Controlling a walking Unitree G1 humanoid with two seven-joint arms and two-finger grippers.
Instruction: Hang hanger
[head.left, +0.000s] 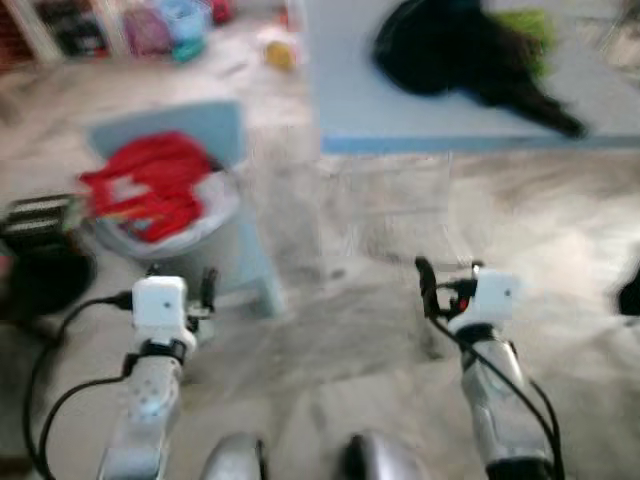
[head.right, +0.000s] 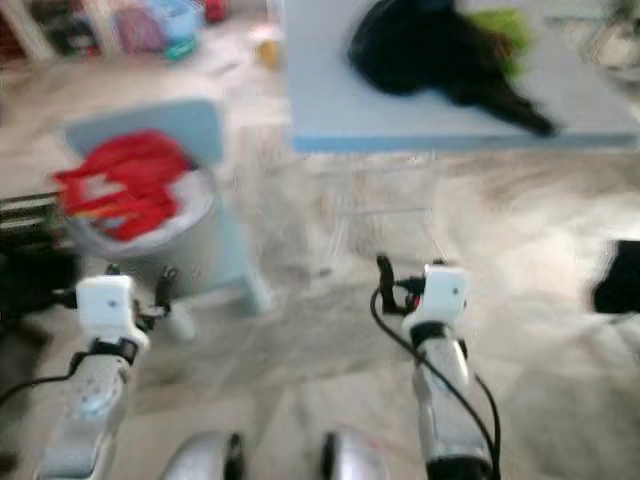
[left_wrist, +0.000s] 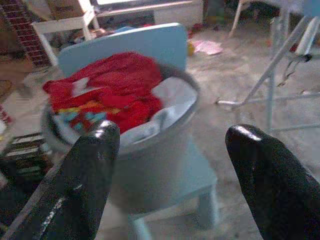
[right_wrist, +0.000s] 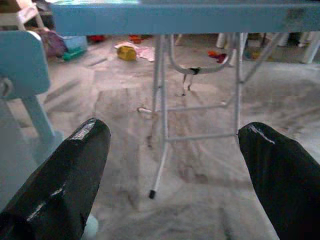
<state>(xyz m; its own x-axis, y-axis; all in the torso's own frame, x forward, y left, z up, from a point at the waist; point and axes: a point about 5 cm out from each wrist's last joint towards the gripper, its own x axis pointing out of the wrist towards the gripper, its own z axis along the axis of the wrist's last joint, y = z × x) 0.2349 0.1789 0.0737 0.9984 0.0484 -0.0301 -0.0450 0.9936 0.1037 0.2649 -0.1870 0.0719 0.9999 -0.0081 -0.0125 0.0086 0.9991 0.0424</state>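
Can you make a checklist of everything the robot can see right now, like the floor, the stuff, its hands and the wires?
Surface: pale marbled floor; a light blue table stands ahead on thin white legs.
Job's things: no hanger can be made out; the head views are blurred.
Clutter: a grey tub piled with red clothes sits on a small blue chair; a black garment lies on the table; small colourful items sit on the floor far back.
Grippers: left gripper open and empty, facing the tub; right gripper open and empty, facing the table legs.
Cables: black cables loop beside both arms.
Surroundings: a cluttered home room.
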